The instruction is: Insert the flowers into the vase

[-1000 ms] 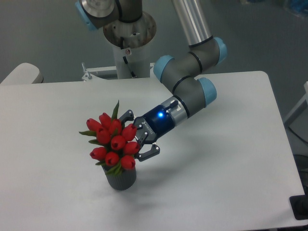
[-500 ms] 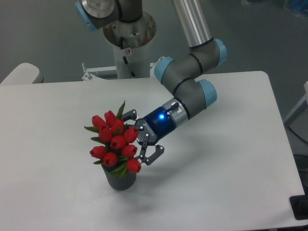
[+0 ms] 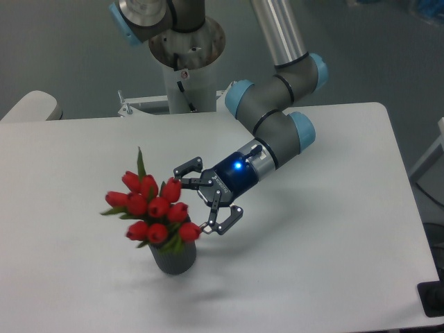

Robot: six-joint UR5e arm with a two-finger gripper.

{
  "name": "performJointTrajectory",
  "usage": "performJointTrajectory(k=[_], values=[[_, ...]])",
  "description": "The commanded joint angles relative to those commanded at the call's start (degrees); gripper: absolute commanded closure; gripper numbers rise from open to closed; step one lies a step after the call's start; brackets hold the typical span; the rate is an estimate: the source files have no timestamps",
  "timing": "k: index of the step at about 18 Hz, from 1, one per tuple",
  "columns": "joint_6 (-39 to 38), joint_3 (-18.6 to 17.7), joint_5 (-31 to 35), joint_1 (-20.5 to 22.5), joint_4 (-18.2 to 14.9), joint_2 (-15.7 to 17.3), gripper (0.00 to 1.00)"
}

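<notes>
Red flowers (image 3: 151,211) sit in grey vase (image 3: 173,259); pincer (image 3: 196,197) wide open, empty.

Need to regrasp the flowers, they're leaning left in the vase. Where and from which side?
Probably the leafy neck just under the buds of the flowers, above the vase rim. It looks narrowest there, and the buds splay wider than the vase. Come from the right, where the open gripper already sits, since the bunch tilts left.
</notes>
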Motion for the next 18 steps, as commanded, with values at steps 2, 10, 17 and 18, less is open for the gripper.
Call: performJointTrajectory(k=[2,10,17,18], values=[[0.5,0.0,0.9,0.1,0.1,0.0,0.00],[3.6,-0.5,1.0,4.0,0.1,1.6,0.00],[4.0,-1.9,4.0,8.0,0.1,6.7,0.00],[3.9,-1.7,4.7,8.7,0.1,7.2,0.00]])
